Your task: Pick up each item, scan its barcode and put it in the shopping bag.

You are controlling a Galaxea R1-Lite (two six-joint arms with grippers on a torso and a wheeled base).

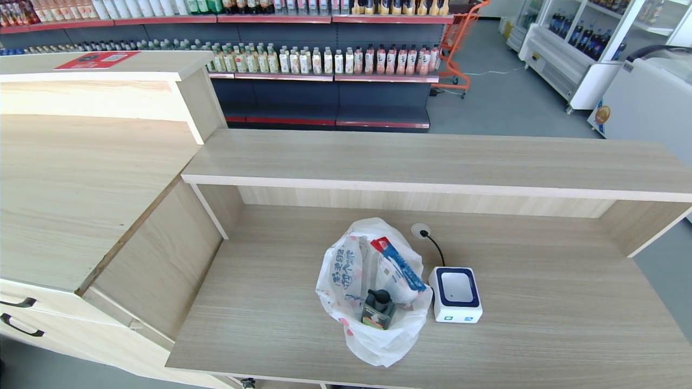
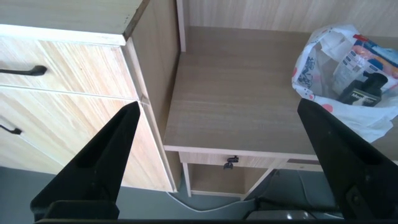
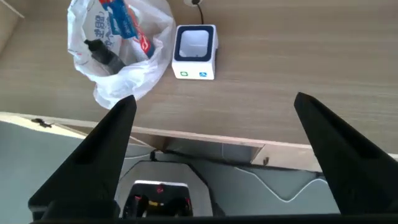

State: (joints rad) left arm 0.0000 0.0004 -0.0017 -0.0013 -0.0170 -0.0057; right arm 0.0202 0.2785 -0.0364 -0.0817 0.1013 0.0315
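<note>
A: Bag state?
B: The crinkled white plastic shopping bag [image 1: 338,281] stood open-mouthed on the wooden counter [image 1: 540,324]. Inside it, a dark pump-top bottle [image 1: 378,310] sat upright at the near side, and a white packet with a red-and-blue band [image 1: 397,270] leaned behind it.
A: Scanner?
B: The white box-shaped barcode scanner [image 1: 456,294] had its blue-framed window facing up and sat just beside the bag, on its right.

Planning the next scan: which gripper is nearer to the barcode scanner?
Right. The right gripper sits off the counter's front edge, just before the scanner; the left gripper is farther left, beyond the shopping bag.
</note>
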